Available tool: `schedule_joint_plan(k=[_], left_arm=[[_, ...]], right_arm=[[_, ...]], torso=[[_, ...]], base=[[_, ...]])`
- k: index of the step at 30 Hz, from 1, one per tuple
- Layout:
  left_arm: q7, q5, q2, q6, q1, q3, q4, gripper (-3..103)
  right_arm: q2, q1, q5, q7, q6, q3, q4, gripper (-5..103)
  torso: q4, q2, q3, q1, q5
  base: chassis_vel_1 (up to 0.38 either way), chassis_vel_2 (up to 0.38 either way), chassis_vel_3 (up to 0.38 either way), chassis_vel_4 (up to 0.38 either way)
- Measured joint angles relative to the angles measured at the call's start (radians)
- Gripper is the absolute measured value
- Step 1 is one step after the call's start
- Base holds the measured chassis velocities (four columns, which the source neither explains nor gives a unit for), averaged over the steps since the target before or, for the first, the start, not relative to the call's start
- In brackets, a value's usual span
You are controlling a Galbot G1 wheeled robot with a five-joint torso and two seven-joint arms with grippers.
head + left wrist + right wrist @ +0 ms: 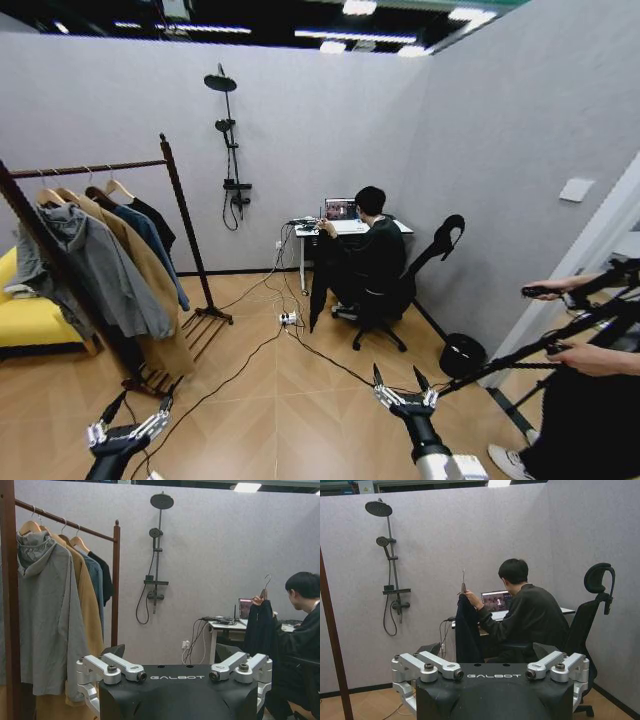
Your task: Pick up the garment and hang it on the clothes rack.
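The garment [320, 277] is a black coat on a hanger. A seated person's hand holds it up beside the desk, across the room from me; it also appears as the garment [259, 630] and the garment [467, 632]. The clothes rack [184, 217] is dark wood and stands at the left, with the rack's post [116, 580] and the rack's post [332, 640] in the wrist views. My left gripper [147, 398] and right gripper [397, 374] hover low in front of me, both open and empty, far from the coat. The left gripper [177, 676] and right gripper [494, 674] show spread fingers.
The rack holds a grey hooded jacket [100, 265], a tan coat [150, 290], a blue jacket [160, 245] and a dark garment. A yellow sofa [25, 320] sits behind it. Cables [250, 355], an office chair [430, 265], a desk [345, 228] and a black bin [462, 355] ring the open wooden floor.
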Motion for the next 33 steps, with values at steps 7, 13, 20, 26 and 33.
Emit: schedule_joint_plan(k=[7, 13, 20, 26, 33], left_arm=[[0.000, 0.000, 0.000, 0.000, 0.000, 0.000, 0.000, 100], [0.000, 0.000, 0.000, 0.000, 0.000, 0.000, 0.000, 100], [0.000, 0.000, 0.000, 0.000, 0.000, 0.000, 0.000, 100], [0.000, 0.000, 0.000, 0.000, 0.000, 0.000, 0.000, 100], [0.000, 0.000, 0.000, 0.000, 0.000, 0.000, 0.000, 100]], right_arm=[[0.000, 0.000, 0.000, 0.000, 0.000, 0.000, 0.000, 100], [0.000, 0.000, 0.000, 0.000, 0.000, 0.000, 0.000, 100], [0.000, 0.000, 0.000, 0.000, 0.000, 0.000, 0.000, 100], [0.000, 0.000, 0.000, 0.000, 0.000, 0.000, 0.000, 100], [0.000, 0.000, 0.000, 0.000, 0.000, 0.000, 0.000, 100]], torso=[[0.0000, 0.000, 0.000, 0.000, 0.0000], [0.0000, 0.000, 0.000, 0.000, 0.0000], [0.0000, 0.000, 0.000, 0.000, 0.0000], [0.0000, 0.000, 0.000, 0.000, 0.0000], [0.0000, 0.000, 0.000, 0.000, 0.0002]], base=[[0.000, 0.000, 0.000, 0.000], [0.000, 0.000, 0.000, 0.000], [-0.016, 0.012, 0.020, -0.020], [-0.118, 0.111, 0.128, -0.123], [-0.216, 0.203, 0.215, -0.216]])
